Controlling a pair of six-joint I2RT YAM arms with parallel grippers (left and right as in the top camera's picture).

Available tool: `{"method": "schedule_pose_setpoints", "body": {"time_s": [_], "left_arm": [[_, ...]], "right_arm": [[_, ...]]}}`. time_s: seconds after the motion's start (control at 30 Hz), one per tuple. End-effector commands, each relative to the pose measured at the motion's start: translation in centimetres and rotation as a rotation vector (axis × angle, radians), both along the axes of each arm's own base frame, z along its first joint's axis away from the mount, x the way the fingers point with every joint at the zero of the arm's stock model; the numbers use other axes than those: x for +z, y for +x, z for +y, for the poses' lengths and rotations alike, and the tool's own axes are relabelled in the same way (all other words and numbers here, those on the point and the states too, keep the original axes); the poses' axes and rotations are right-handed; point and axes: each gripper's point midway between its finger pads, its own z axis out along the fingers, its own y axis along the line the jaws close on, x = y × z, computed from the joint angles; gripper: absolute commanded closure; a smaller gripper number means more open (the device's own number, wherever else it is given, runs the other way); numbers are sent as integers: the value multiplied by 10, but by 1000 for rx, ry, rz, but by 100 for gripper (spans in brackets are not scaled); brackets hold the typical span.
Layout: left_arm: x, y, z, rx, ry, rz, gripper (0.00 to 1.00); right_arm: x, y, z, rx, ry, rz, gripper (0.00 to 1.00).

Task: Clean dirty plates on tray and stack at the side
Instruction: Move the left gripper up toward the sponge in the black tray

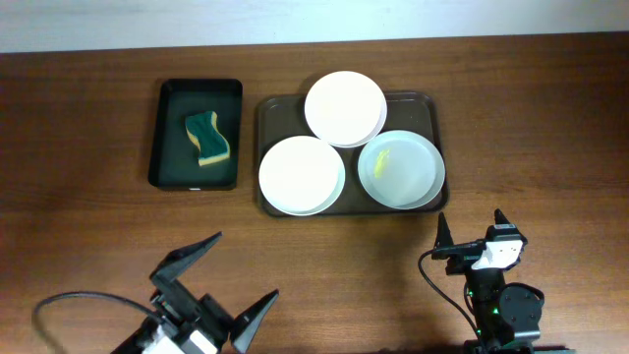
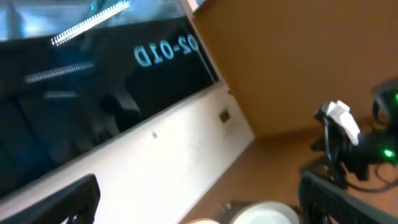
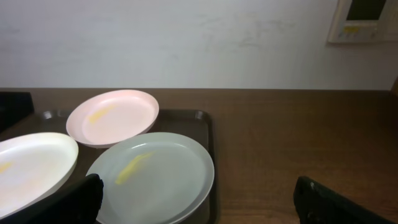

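Fingers of the left gripper are standing spread wide at the lower left of the overhead frame, holding nothing. The right gripper, at the lower right, is gaping empty too.

Beyond them the tray is sitting at mid-frame, carrying all three plates. The right-hand plate is showing a yellow smear, and the rear plate is overlapping the two nearer ones.

Left of the tray, a green and yellow sponge is lying in a small black tray.

Cleaning appears not yet begun. The left arm is probably best fetching the sponge, pinching it across its narrow waist, while the right is steadying a plate rim so that wiping is not skidding it.
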Motion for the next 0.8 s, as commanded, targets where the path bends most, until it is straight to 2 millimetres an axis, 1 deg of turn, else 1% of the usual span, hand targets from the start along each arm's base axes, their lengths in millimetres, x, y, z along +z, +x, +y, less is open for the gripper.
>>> {"method": "schedule_pose_setpoints", "body": {"time_s": [0.0,0.07,0.13,0.2,0.23,0.3,0.37,0.4,0.47,0.53,0.6,0.63,0.67,0.7,0.73,0.77], "left_arm": [[28,11,5,89,127,-5,1],[32,26,9,116,128,116,1],[34,39,8,107,135,205,1],[37,50,6,92,141,259,0],[42,57,1,67,146,282,1],[47,67,-3,68,149,297,1],[46,85,2,154,149,334,1],[42,104,13,278,152,373,1],[33,125,27,442,169,419,1],[25,139,34,566,201,455,1],[15,150,37,674,252,487,1],[6,155,37,740,302,509,1],[-2,158,33,763,346,524,1],[-9,160,22,745,380,533,1],[-16,160,6,695,401,544,1],[-26,156,-14,614,436,564,1]], "right_arm": [[-3,0,-1,-6,2,6,1],[-3,0,-1,-6,2,6,2],[-3,0,-1,-6,2,7,2],[-3,0,-1,-6,2,7,2],[-3,0,-1,-6,2,7,2],[-3,0,-1,-6,2,7,2],[-3,0,-1,-6,2,7,2],[-3,0,-1,-6,2,6,2],[-3,0,-1,-6,2,6,2],[-3,0,-1,-6,2,6,1],[-3,0,-1,-6,2,6,2],[-3,0,-1,-6,2,7,2],[-3,0,-1,-6,2,6,2],[-3,0,-1,-6,2,6,2],[-3,0,-1,-6,2,6,2],[-3,0,-1,-6,2,7,2]]}}
